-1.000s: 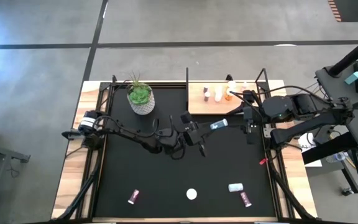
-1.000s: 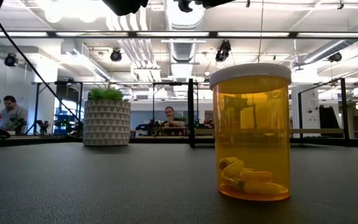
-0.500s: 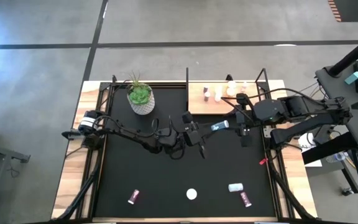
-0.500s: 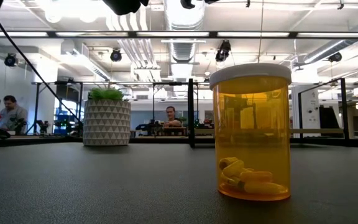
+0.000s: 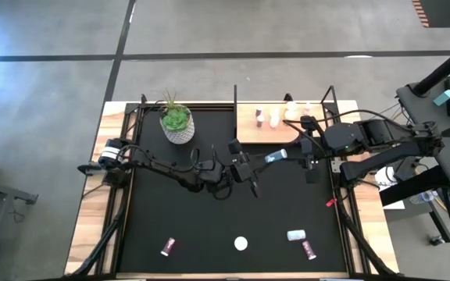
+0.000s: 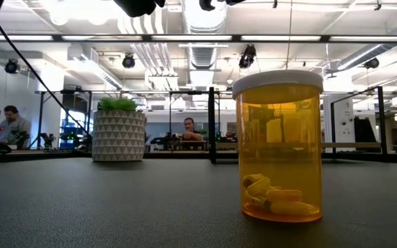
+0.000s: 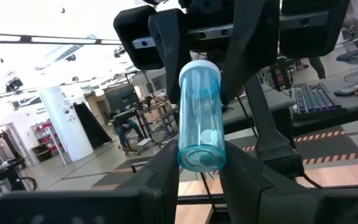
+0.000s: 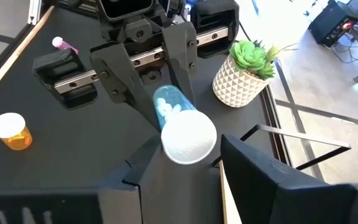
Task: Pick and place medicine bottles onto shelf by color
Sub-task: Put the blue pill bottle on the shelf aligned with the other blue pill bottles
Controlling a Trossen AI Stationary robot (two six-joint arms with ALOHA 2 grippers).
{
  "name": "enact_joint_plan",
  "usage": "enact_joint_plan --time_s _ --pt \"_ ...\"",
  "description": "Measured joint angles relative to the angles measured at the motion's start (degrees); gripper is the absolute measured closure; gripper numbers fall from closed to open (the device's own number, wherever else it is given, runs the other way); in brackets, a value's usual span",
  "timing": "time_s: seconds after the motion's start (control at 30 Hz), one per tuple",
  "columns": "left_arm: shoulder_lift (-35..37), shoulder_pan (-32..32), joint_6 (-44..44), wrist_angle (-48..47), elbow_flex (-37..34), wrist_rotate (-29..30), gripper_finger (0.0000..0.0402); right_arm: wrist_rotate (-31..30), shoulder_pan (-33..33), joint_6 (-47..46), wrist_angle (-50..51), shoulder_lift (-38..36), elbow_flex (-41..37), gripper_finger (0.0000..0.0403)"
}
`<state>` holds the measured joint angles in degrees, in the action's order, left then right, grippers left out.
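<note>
Blue bottle lies level, cap toward right claw, base in left claw

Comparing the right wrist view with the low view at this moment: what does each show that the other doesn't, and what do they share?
Only the right wrist view shows the handover: the blue bottle, white cap toward the camera, gripped by the left gripper and sitting between the right gripper fingers, plus a pink bottle lying on the mat.

Only the low view shows the pills inside the orange bottle and people in the room behind.

Both show the orange bottle standing on the black mat and the potted plant.
</note>
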<state>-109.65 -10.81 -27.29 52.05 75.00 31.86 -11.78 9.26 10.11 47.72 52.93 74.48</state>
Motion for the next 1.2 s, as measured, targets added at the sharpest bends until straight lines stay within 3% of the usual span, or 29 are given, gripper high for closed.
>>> enact_joint_plan --time_s 0.6,1.2 --pt "0.0 0.0 0.1 -0.4 -0.1 -0.1 0.0324 1.9 0.0 -0.5 -2.2 0.4 0.0 0.0251" --pt "0.0 0.0 0.1 -0.2 -0.1 0.0 0.0324 1.7 0.0 -1.8 -3.1 0.4 0.0 0.0293"
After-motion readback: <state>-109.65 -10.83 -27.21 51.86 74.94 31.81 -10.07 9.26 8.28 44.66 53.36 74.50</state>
